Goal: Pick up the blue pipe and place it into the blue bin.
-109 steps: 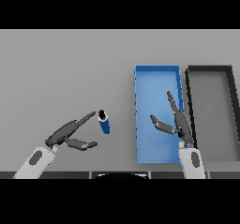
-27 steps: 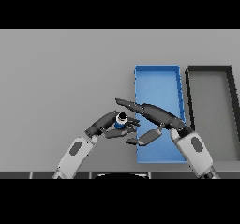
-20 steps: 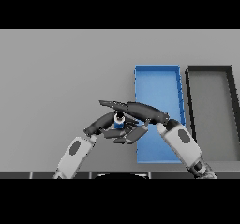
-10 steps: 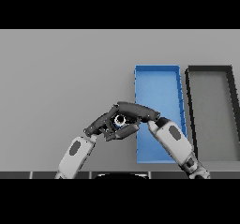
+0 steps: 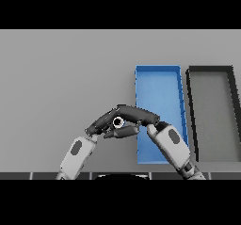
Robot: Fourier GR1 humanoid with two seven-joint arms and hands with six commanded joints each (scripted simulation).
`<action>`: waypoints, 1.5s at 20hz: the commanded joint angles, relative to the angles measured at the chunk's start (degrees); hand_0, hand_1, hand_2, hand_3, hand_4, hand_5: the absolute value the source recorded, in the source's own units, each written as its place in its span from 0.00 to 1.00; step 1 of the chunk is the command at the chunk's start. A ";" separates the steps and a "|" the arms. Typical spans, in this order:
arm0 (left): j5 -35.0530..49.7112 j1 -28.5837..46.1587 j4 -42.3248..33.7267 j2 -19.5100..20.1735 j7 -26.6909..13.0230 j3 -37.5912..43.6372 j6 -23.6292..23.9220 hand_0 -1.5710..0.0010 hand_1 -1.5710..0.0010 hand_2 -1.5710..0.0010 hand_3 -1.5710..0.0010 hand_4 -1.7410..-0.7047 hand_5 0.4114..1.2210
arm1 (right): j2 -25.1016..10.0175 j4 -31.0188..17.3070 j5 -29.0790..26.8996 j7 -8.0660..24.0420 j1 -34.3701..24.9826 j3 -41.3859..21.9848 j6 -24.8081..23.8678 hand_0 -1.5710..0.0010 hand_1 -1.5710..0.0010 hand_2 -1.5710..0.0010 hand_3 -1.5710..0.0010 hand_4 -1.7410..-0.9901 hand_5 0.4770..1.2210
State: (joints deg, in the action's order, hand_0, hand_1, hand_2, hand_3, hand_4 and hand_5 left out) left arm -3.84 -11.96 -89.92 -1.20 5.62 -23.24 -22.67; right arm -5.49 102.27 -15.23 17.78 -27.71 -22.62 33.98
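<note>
Only the pale ring end of the blue pipe (image 5: 117,122) shows, just left of the blue bin (image 5: 157,69) and above the table. My left hand (image 5: 100,122) reaches in from the lower left, its fingers curled against the pipe's left side. From the lower right, my right hand (image 5: 140,115) lays its fingers behind the pipe with the thumb in front of it, so both hands hold it. The rest of the pipe is hidden between the hands. The blue bin has nothing in it.
A black bin (image 5: 210,69) stands right of the blue bin, alongside it. The grey table (image 5: 61,78) stretches to the left and back.
My right hand swung left from over the blue bin and folded its fingers behind the pipe in my left hand. The left hand lifted the pipe and moved it slightly right.
</note>
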 commanded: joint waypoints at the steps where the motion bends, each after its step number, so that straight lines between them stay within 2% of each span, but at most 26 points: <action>1: -0.29 0.06 0.25 0.02 -0.25 0.05 0.14 0.00 0.00 0.00 0.09 0.01 1.00 | 0.41 0.30 0.04 0.28 0.64 0.00 -0.30 0.02 0.02 0.02 0.02 0.33 0.95; 2: -0.51 0.17 -0.05 0.33 0.05 0.16 0.30 0.00 0.00 0.00 0.20 0.01 1.00 | 0.87 -0.02 -0.11 0.33 0.53 0.29 -0.49 0.01 0.01 0.01 0.02 0.33 0.96; 3: -1.23 0.38 -0.24 0.33 0.40 -0.05 0.43 0.08 0.13 0.15 0.33 0.11 1.00 | 1.00 0.47 0.79 -0.22 0.93 0.11 -0.89 0.01 0.01 0.01 0.02 0.33 0.97; 5: -3.25 0.39 -0.38 1.09 -0.45 -0.28 -0.35 0.40 0.44 0.46 0.57 0.32 1.00 | 1.23 0.55 1.60 0.17 1.05 0.39 -1.08 0.01 0.01 0.01 0.01 0.33 0.98; 7: -3.83 0.75 -0.70 1.26 -1.12 -0.25 -2.65 0.62 0.64 0.65 0.73 0.47 1.00 | 2.09 0.53 2.39 1.57 0.86 0.32 -0.79 0.00 0.00 0.00 0.01 0.32 0.99; 10: -4.11 0.34 -0.03 1.05 -3.73 0.52 -4.08 0.80 0.82 0.82 0.86 0.63 0.71 | 2.85 0.39 3.05 2.21 1.14 1.37 -0.55 0.00 0.00 0.00 0.00 0.32 0.99; 11: -3.76 0.19 0.30 1.25 -5.35 1.00 -4.19 0.84 0.85 0.86 0.89 0.66 0.62 | 3.33 0.77 3.31 0.90 1.65 1.19 -0.52 0.00 0.00 0.00 0.00 0.32 0.99; 13: -3.34 -0.10 0.05 1.23 -7.95 1.23 -4.27 0.90 0.91 0.91 0.93 0.70 0.46 | 3.30 0.90 3.51 -0.10 1.37 1.65 -0.08 0.00 0.00 0.00 0.00 0.32 1.00; 14: -3.58 0.18 0.32 1.39 -6.67 1.15 -4.11 0.92 0.93 0.93 0.94 0.72 0.39 | 3.70 1.21 3.93 0.67 1.19 1.57 -0.31 0.00 0.00 0.00 0.00 0.32 1.00; 15: -3.78 0.53 0.12 1.26 -7.02 0.88 -3.83 0.94 0.94 0.94 0.95 0.74 0.33 | 3.95 0.78 4.14 1.15 0.90 1.87 -0.45 0.00 0.00 0.00 0.00 0.32 1.00; 19: -3.42 0.59 0.85 0.15 -10.68 1.43 -2.62 0.97 0.98 0.98 0.98 0.75 0.18 | 4.96 0.44 5.31 -2.04 2.31 2.30 0.19 0.00 0.00 0.00 0.00 0.32 1.00; 20: -2.90 -0.11 1.30 0.40 -11.41 2.24 -2.79 0.98 0.98 0.98 0.98 0.75 0.16 | 5.33 0.27 4.44 -1.72 1.51 3.12 -0.19 0.00 0.00 0.00 0.00 0.32 1.00; 21: -3.12 -0.09 1.35 0.06 -11.77 2.00 -2.46 0.98 0.98 0.98 0.99 0.74 0.15 | 5.68 0.56 2.84 -0.71 1.13 3.78 -0.34 0.00 0.00 0.00 0.00 0.33 1.00; 23: -3.46 0.21 1.23 -0.07 -11.08 1.35 -2.23 0.99 0.99 0.99 0.99 0.74 0.12 | 6.42 1.05 -1.30 4.60 -1.45 5.83 -0.82 0.00 0.00 0.00 0.00 0.33 1.00; 25: -4.07 -0.10 1.60 0.02 -12.00 1.28 -1.67 0.99 0.99 0.99 1.00 0.74 0.10 | 6.80 1.16 -6.53 10.01 -5.51 8.76 -2.39 0.00 0.00 0.00 0.00 0.33 1.00; 28: -3.68 0.19 1.51 0.51 -12.25 1.30 -2.36 1.00 1.00 1.00 1.00 0.75 0.08 | 6.13 1.83 -13.89 14.16 -10.87 12.72 -6.16 0.00 0.00 0.00 0.00 0.33 1.00; 30: -3.67 0.38 1.14 0.50 -12.14 1.27 -2.24 1.00 1.00 1.00 1.00 0.76 0.08 | 5.02 0.86 -18.68 16.09 -16.83 16.25 -9.47 0.00 0.00 0.00 0.00 0.33 1.00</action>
State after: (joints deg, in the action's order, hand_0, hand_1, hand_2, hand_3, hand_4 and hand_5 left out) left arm -7.51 -11.57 -88.77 -0.69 -6.51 -21.96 -24.92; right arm -0.51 103.12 -33.81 33.58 -44.65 -6.31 24.53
